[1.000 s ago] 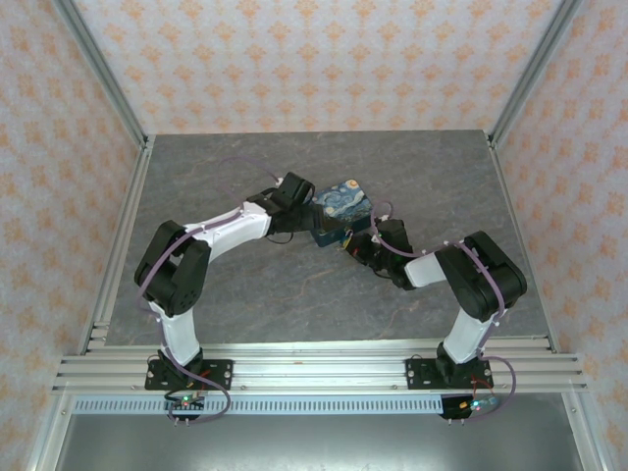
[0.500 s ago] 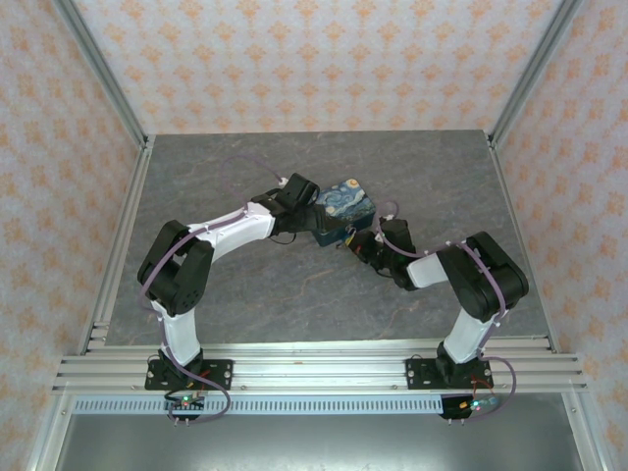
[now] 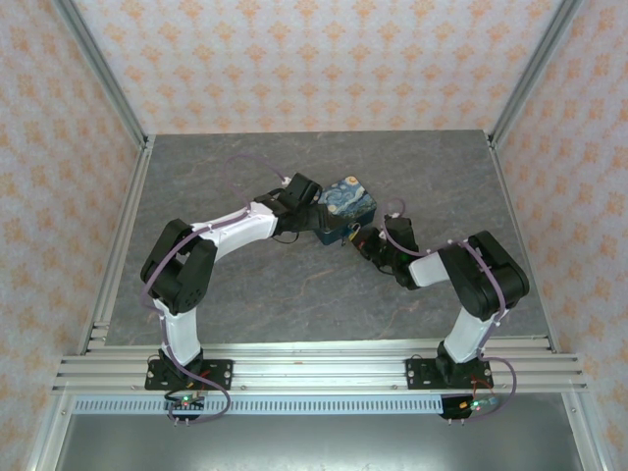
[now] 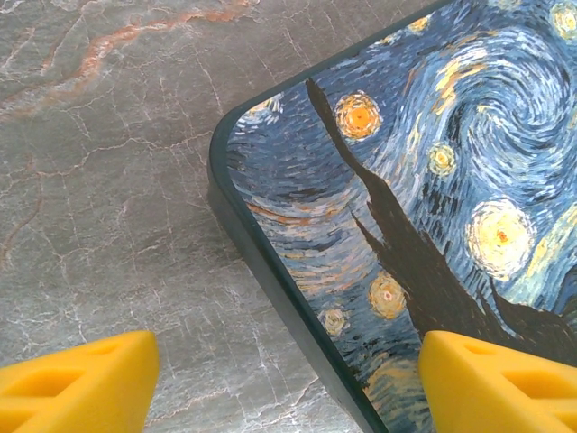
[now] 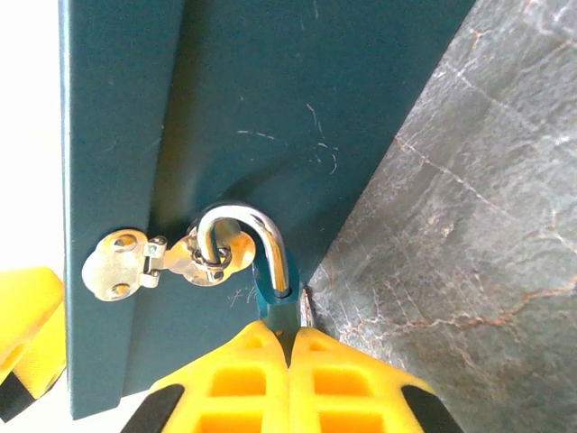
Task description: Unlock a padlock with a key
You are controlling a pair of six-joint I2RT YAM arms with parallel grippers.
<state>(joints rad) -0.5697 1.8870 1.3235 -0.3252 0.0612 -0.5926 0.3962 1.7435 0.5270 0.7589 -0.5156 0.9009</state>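
The Starry-Night box (image 3: 345,201) sits mid-table. On its dark teal front wall (image 5: 270,108) a silver hasp (image 5: 135,262) carries the padlock (image 5: 275,302), whose steel shackle (image 5: 261,225) hooks through the hasp ring. My right gripper (image 5: 290,338) is shut on the padlock's teal body, with only the top of the body showing above the yellow fingertips. A thin pale metal sliver, possibly the key (image 5: 306,311), lies against the padlock's right side. My left gripper (image 4: 288,383) is open above the box's lid corner (image 4: 270,135), one finger (image 4: 77,383) over the table and the other (image 4: 496,383) over the lid.
The grey marbled table (image 3: 245,285) stretches around the box. Aluminium frame posts and patterned walls (image 3: 314,59) close in the back and sides. Both arms (image 3: 235,226) (image 3: 442,265) converge on the box from the near edge.
The left arm has edged a little rightward over the box. The right gripper has shifted slightly to the right at the box's front, still shut.
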